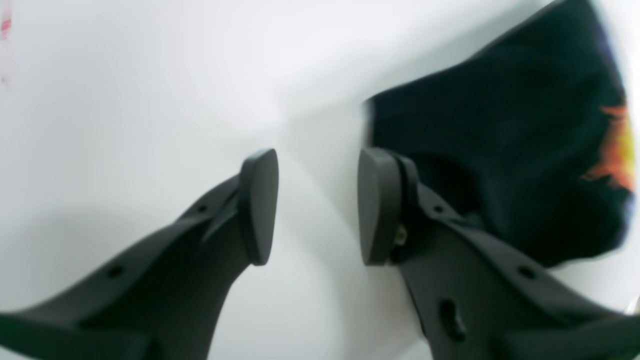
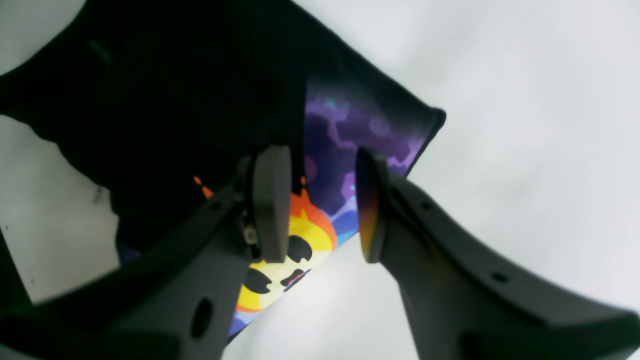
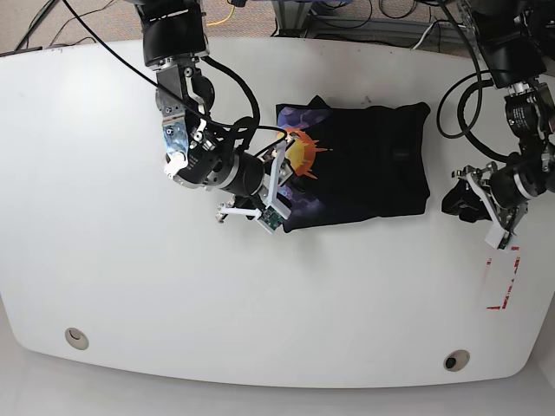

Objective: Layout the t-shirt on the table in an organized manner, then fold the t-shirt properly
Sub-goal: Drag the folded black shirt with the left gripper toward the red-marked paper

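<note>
From above, the t-shirt (image 3: pixel 355 165) lies folded into a rough rectangle near the middle of the table (image 3: pixel 104 286), toward its far edge; it is black, with a purple, orange and yellow print showing along its left side. The right gripper (image 3: pixel 279 184) sits over that printed edge, while the left gripper (image 3: pixel 464 199) is off the cloth to the shirt's other side, close to the red tape mark (image 3: pixel 501 282). The right wrist camera adds detail the overhead view lacks: the right claw's fingers (image 2: pixel 272 200) stand apart, with the printed cloth showing between them, and nothing is pinched. The left wrist camera, blurred, shows that claw's fingers (image 1: pixel 260 205) also spread, over bare white table, with the shirt's edge just beside one finger.
</note>
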Controlling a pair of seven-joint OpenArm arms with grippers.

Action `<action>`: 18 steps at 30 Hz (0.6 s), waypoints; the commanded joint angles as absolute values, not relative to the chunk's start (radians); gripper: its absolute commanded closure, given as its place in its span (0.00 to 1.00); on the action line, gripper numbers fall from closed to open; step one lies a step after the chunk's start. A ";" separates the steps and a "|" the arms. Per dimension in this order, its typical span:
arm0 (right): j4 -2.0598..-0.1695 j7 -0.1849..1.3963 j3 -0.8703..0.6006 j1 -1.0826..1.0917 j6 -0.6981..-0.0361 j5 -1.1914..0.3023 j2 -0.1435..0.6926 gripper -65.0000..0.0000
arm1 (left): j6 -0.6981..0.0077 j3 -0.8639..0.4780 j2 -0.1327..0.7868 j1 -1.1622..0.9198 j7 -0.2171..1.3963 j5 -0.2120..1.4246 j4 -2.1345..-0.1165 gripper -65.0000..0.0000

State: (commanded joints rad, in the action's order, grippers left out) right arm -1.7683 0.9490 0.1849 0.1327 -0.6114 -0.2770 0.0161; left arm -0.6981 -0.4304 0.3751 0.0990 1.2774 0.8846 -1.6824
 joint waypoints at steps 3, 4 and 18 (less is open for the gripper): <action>-1.750 0.940 0.183 0.153 -0.611 -0.277 -0.021 0.68 | -0.698 -0.429 0.320 0.048 1.323 0.955 -1.778 0.62; -1.732 0.921 0.183 0.160 -0.611 -0.275 -0.033 0.69 | -0.698 -0.430 0.303 0.024 1.331 0.967 -1.797 0.62; -1.360 0.714 0.188 0.321 -0.619 -0.274 -0.071 0.86 | -0.698 -0.375 0.111 -0.113 1.319 0.785 -1.718 0.79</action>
